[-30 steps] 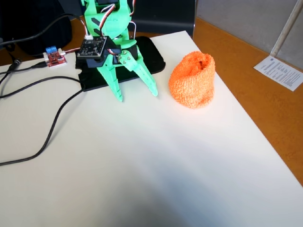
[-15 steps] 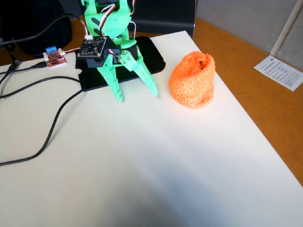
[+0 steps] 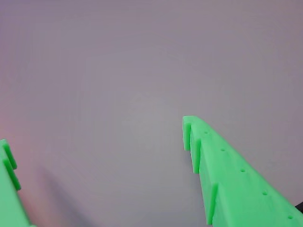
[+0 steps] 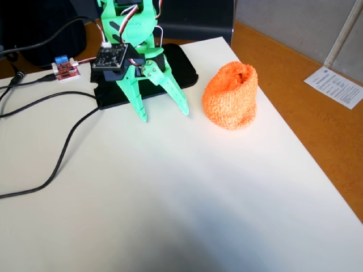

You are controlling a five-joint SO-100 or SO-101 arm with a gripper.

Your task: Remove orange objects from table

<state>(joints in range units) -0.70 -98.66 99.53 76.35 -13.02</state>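
The green plastic two-finger gripper is spread wide and empty over the matte white board table, with the fuzzy orange knitted pouch just right of it in the fixed view, so a sloppy swing could just shove that squishy thing away.

The white table lay flat on an orange-brown wooden desk. On it, in the fixed view, sat the orange knitted lump near the right edge, a black base plate at the far side, and black cables trailing across the left part. A small red circuit board rested at the far left corner.
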